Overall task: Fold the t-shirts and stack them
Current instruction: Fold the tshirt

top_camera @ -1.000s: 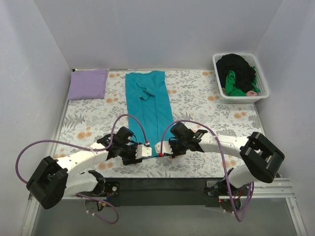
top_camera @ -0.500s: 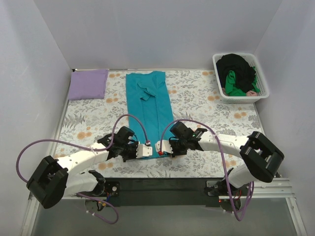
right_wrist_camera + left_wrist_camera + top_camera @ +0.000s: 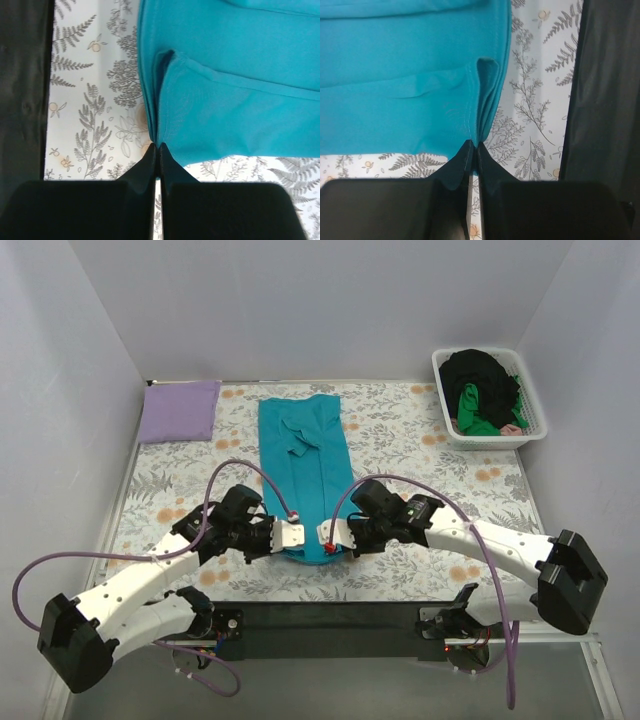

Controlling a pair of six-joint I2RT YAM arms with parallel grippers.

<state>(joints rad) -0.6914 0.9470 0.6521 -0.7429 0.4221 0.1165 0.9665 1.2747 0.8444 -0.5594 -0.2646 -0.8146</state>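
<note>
From above, the 6 o'clock corners of the teal t-shirt point(image 3: 303, 455) are hidden under the left fingers point(image 3: 292, 537) and right fingers point(image 3: 328, 536). In both wrist views the cloth runs off the frame at 12 o'clock, and its pinched fold vanishes between the dark tips. In the basket point(image 3: 488, 443) the black t-shirt point(image 3: 480, 375) and green t-shirt point(image 3: 476, 408) are heaped so their number cannot be told, and a pinkish scrap point(image 3: 512, 429) at its 5 o'clock corner is too small to identify.

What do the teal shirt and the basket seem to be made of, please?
The teal shirt looks like soft matte knit cloth, probably cotton: it creases and shows a stitched hem. The basket looks like smooth white rigid plastic, judging by its thin slatted walls.
</note>
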